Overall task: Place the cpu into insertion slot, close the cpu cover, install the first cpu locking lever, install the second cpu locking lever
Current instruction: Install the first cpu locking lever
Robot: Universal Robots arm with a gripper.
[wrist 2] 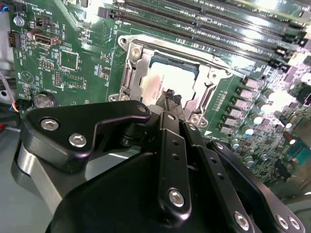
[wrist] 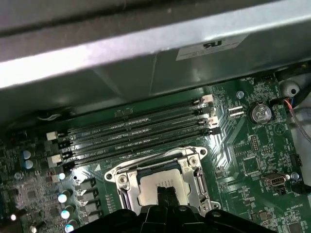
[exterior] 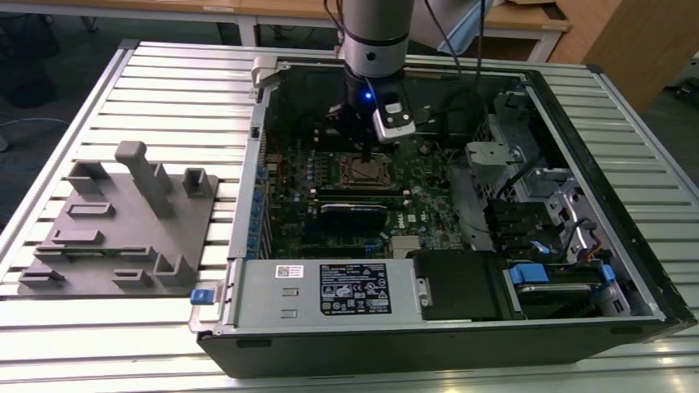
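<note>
Item: cpu [wrist: 158, 187] lying in the insertion slot [wrist 2: 170, 82], gripper [wrist 2: 171, 97] directly above.

We log the gripper fingertips drawn together, touching or nearly touching the cpu's face. The second wrist view shows the tips; the exterior view places the socket mid-board inside the computer case [exterior: 611, 270].

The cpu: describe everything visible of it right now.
The cpu is a small flat square chip with a dull silver-grey metal face, pale under the light. It lies flat in the insertion slot on the green circuit board, framed all round by the slot's silvery metal rim. In both wrist views the gripper hangs right over it, its dark tips at the chip's near edge and hiding part of it; whether they touch its face cannot be told. The exterior view shows the socket below the arm.
</note>
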